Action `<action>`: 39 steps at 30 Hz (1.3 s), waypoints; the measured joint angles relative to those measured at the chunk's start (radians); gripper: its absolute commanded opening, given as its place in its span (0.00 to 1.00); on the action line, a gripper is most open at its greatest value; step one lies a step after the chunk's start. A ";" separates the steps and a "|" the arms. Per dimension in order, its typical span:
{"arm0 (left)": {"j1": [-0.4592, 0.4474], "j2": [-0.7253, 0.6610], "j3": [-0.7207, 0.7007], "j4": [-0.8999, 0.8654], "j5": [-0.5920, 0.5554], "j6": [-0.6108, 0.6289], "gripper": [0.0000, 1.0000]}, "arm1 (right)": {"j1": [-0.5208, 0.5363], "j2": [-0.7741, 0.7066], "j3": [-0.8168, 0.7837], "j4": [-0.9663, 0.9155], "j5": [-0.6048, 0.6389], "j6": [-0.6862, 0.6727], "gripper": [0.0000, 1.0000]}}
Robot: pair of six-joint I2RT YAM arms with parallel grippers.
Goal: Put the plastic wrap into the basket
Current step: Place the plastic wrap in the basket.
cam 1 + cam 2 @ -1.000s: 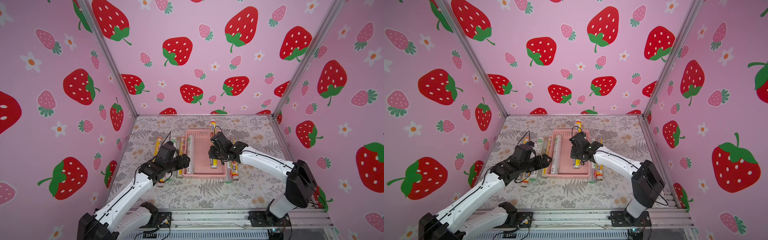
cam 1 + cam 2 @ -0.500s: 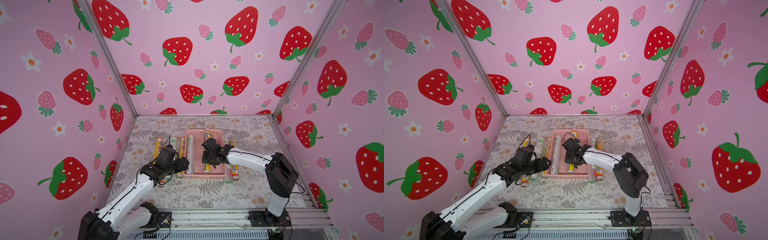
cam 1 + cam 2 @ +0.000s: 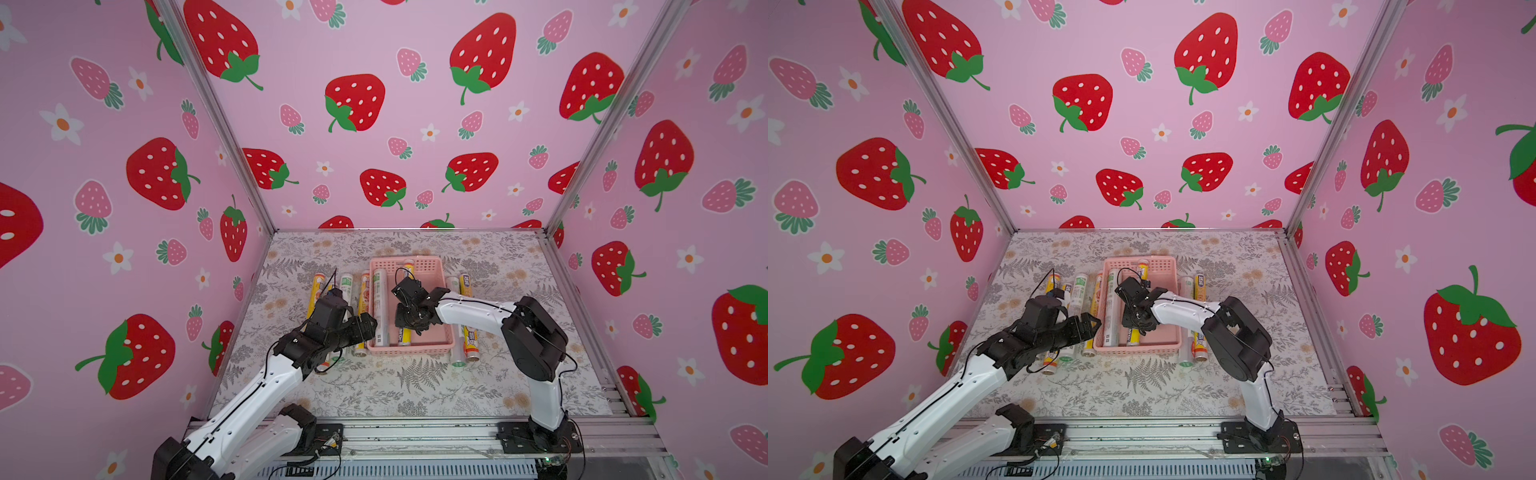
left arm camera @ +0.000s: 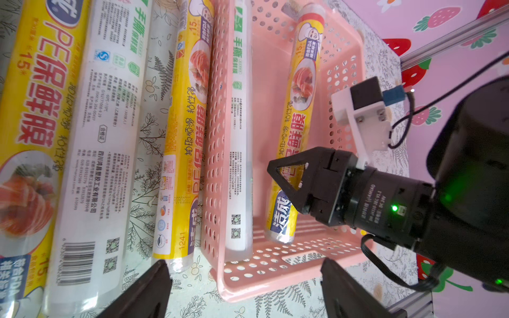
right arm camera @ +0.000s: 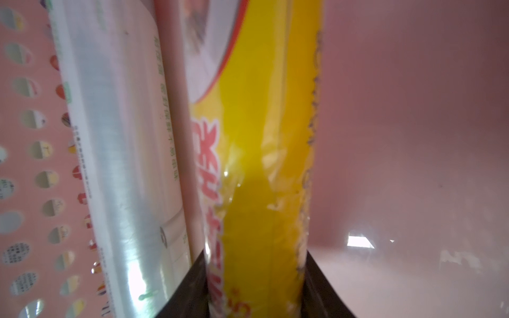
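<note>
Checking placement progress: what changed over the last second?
The right tool, shut on a yellow roll, carried it left across the basket and down beside the white roll inside. Nothing was released. The left tool stayed open; the loose rolls did not move.

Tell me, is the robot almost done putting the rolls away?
Not yet. One white roll lies in the basket. The right gripper is shut on a yellow roll inside it, not yet released. Six rolls lie outside: four on one side, two on the other. The left gripper is open, empty.

Two plastic wrap rolls (image 3: 380, 307) in basket (image 3: 415, 351)
</note>
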 measured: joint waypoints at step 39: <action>0.000 -0.044 0.000 -0.051 -0.018 0.006 0.90 | 0.033 0.032 0.034 -0.075 -0.025 -0.093 0.48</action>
